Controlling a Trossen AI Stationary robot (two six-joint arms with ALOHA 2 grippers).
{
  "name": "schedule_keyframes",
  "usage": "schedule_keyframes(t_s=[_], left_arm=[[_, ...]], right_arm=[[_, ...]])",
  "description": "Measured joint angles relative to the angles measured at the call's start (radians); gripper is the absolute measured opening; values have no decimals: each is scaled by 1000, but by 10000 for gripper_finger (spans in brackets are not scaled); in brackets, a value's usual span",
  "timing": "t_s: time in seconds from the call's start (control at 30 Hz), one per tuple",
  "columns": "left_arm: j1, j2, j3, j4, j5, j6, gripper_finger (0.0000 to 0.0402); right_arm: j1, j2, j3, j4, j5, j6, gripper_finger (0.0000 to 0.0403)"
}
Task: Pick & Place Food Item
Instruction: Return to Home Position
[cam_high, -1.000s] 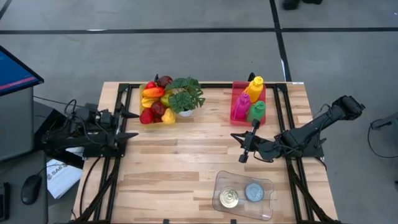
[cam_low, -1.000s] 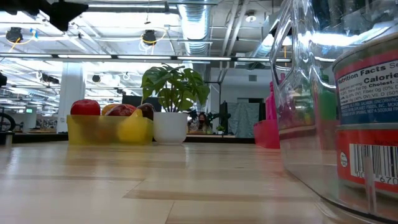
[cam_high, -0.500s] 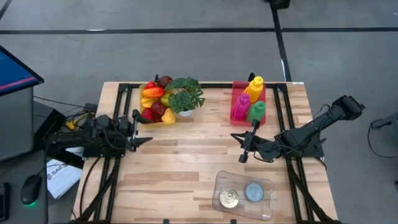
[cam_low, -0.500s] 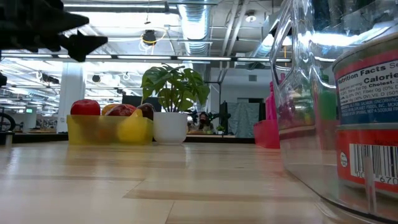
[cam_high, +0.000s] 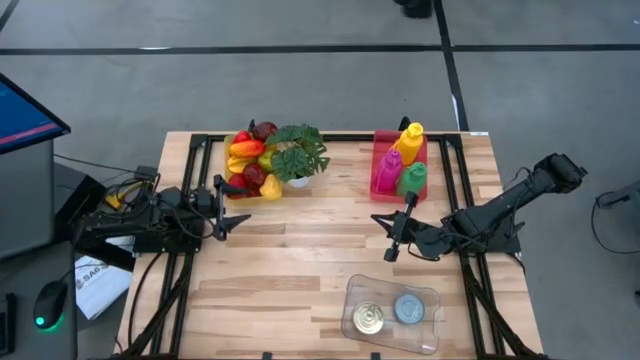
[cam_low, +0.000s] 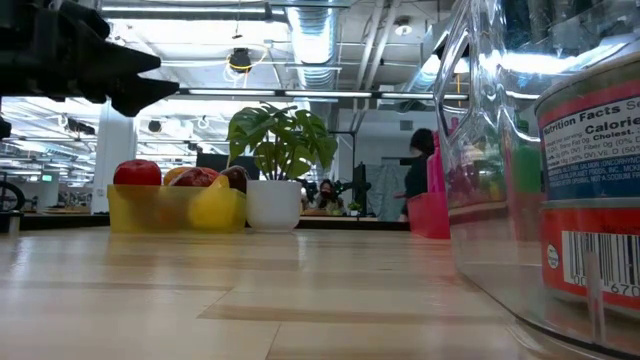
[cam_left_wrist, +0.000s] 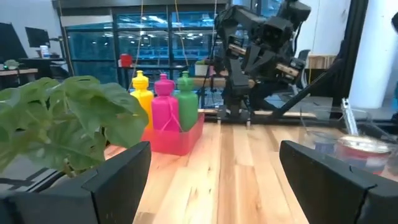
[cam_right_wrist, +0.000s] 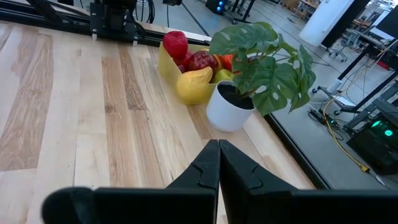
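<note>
"Which step are you on?"

"I think the sorting is done and I am lowering the left arm. My left gripper (cam_high: 231, 206) hangs over the left side of the table (cam_high: 300, 260), near the yellow bin (cam_low: 150, 212). Its fingers are wide apart and hold nothing. Next I would keep it there, near the bin."

"And the other one?"

"The right gripper (cam_right_wrist: 218, 149) waits on the right side, pinched closed and empty."

"Where is the food?"

"The apple (cam_low: 137, 172) sits with the fruit (cam_high: 248, 150) in the yellow bin, beside the plant (cam_high: 298, 155). Two cans (cam_high: 369, 319) lie in the clear bin (cam_high: 352, 290). Three bottles (cam_high: 411, 140) stand in the pink bin (cam_high: 381, 147)."
</note>
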Motion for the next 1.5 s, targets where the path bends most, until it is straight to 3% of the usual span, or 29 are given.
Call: schedule_keyframes(t_s=[0.77, 0.9, 1.0, 1.17, 1.3, 1.5], left_arm=[[0, 5, 0, -33, -20, -15, 346], [0, 5, 0, -32, -20, -15, 346], [0, 5, 0, -31, -19, -15, 346], [0, 5, 0, -30, -17, -15, 346], [0, 5, 0, -29, -17, -15, 346], [0, 5, 0, -29, -17, -16, 346]], right_arm=[[0, 0, 0, 2, 0, 0, 0], [-35, 0, 0, 50, -11, -99, 0], [-91, 0, 0, 129, -95, -184, 0], [-218, -2, 0, 194, -340, -227, 0], [-319, -45, 0, 156, -484, -202, 0], [-459, -220, -1, 25, -722, -131, 0]])
